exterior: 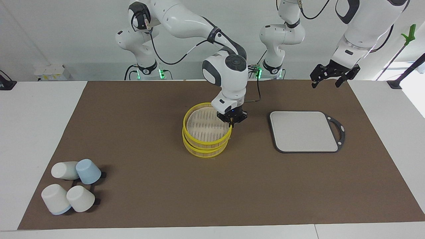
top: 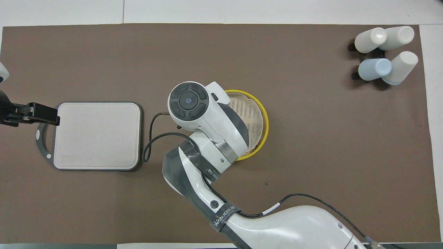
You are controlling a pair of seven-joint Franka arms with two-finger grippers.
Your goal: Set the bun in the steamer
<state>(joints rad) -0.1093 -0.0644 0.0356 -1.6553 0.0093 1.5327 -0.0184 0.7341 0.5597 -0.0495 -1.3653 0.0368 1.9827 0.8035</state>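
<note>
White tabletop carries a wide brown mat in the facing view, with both arm bases at the edge near the robots. The steamer, stacked yellow rings with a pale slatted bottom, sits on the middle of the mat with its top uncovered. The right hand is down at the steamer's rim, on the side toward the left arm's end. Whether this hand is clenched or released cannot be told, and the bun cannot be made out. The left hand hangs in the air, released with its fingers spread, over the mat at the left arm's end. A grey square board with a dark rim and a ring handle lies beside the steamer, toward the left arm's end. Four upturned cups, three white and one pale blue, stand on a black rack at the right arm's end, far from the robots.

Seen from overhead, the right arm covers much of the steamer and hides its own hand. The left hand is over the handle end of the board. The cups are grouped at the mat's far corner, well apart from the steamer.
</note>
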